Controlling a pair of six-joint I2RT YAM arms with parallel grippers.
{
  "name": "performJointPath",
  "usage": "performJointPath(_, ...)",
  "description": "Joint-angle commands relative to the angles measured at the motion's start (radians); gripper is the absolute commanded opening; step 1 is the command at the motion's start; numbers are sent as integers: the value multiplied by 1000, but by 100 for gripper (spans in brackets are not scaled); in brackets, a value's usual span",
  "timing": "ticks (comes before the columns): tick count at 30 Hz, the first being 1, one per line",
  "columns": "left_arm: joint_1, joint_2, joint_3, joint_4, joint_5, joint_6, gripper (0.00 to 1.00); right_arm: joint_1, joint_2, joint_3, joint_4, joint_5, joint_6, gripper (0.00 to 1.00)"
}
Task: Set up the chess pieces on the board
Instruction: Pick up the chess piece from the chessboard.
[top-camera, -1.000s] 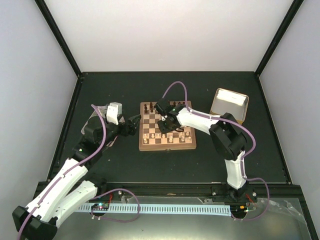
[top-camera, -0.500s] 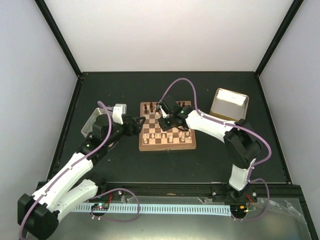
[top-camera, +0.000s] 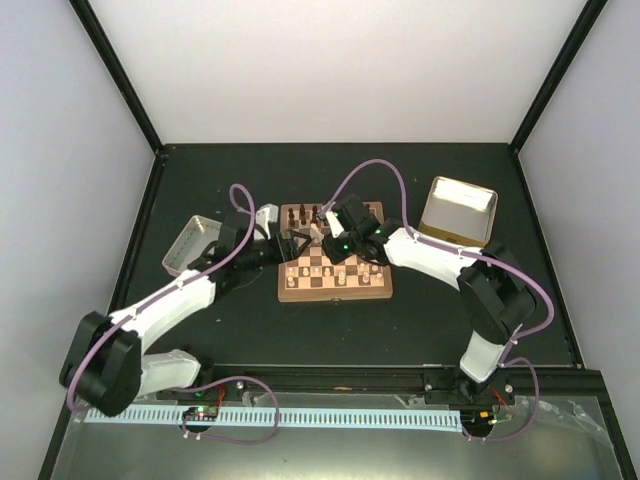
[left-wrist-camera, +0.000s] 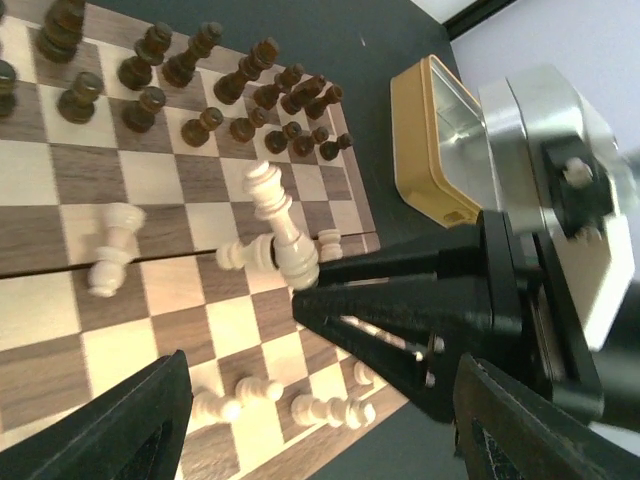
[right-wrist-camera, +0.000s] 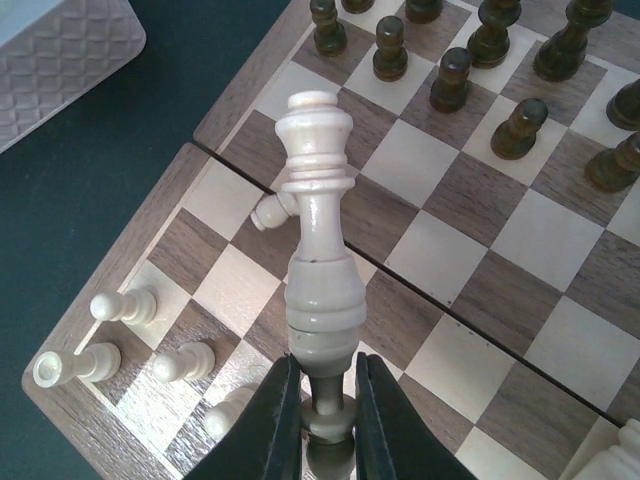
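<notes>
The right hand (right-wrist-camera: 322, 405) is clenched on the base of a tall cream chess piece (right-wrist-camera: 318, 250), held above the board (right-wrist-camera: 455, 255). The left hand (top-camera: 292, 243) is released, its fingers wide, just beside it. Other cream pieces (left-wrist-camera: 110, 262) lie on the board. A silver tray (top-camera: 188, 245) and a tin (top-camera: 458, 208) flank the board; their contents I cannot tell.

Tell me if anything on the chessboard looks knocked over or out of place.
One small pale piece seems to lie on its side by the fold line of the board, just beside the tall pale piece pinched in the right hand. The dark pieces look upright.
</notes>
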Motion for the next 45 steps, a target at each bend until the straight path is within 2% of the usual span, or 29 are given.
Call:
performJointPath(1, 8, 107, 102, 104, 83, -84, 73, -16, -46, -40, 113, -46, -43, 2)
performJointPath(6, 12, 244, 149, 196, 133, -142, 67, -19, -77, -83, 165, -61, -81, 2)
performJointPath(10, 16, 321, 195, 173, 133, -156, 60, -18, -102, -113, 195, -67, -97, 2)
performJointPath(17, 22, 384, 217, 215, 148, -181, 49, -18, -114, -136, 213, -87, -107, 2)
performJointPath(31, 33, 441, 226, 260, 181, -172, 6, -18, -111, -144, 207, -68, -124, 2)
performJointPath(34, 35, 423, 217, 237, 143, -145, 3, -18, -102, -137, 181, -37, -119, 2)
performJointPath(41, 37, 347, 166, 182, 0, -80, 3, -18, -74, -126, 115, 21, -94, 4)
performJointPath(45, 39, 319, 150, 164, -10, -64, 4, -24, -27, -89, 70, 47, -75, 7)
